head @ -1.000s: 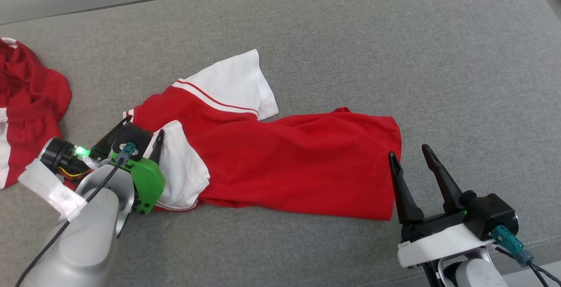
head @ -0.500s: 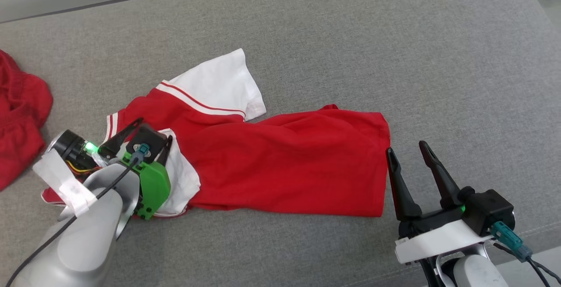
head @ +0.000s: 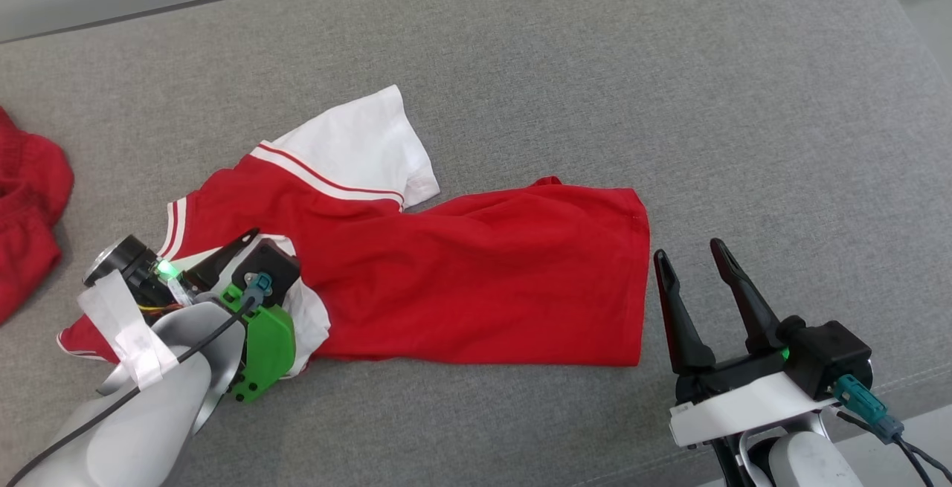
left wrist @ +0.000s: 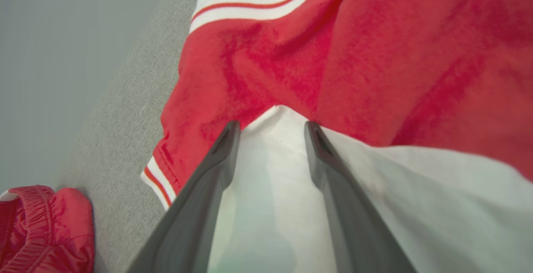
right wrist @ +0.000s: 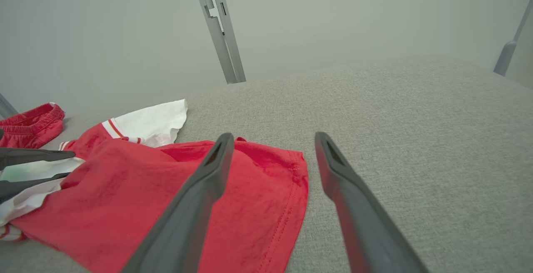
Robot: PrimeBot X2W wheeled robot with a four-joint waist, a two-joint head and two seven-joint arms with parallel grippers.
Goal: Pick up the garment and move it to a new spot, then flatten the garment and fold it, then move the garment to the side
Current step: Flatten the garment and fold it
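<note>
Farthest to the left of the garment [head: 476, 279], well apart from its collar end, we see a second heap of red cloth [head: 30, 204] with an elastic band, lying at the worktop's [head: 669, 85] edge.

Next comes the left gripper [left wrist: 271, 129], set down on the garment's left end. In the left wrist view its two dark fingers [left wrist: 216, 169] stand apart, with the near white sleeve [left wrist: 270, 173] lying between them and their tips at the seam where white meets red. A clear gap separates the fingers, and the cloth between them is not pinched. We cannot tell whether the tips press into the fabric or only rest on it.

The garment itself is a red shirt with white sleeves, spread lengthwise across the middle of the grey worktop, rumpled and partly doubled over. Its far sleeve [head: 357, 145], edged with a red stripe, points away from us, and its hem [head: 641, 286] forms the right end.

Just beside that hem, off the cloth and near the garment's lower right corner, we find the right gripper [head: 689, 249]. Its fingers are spread wide with nothing between them.
</note>
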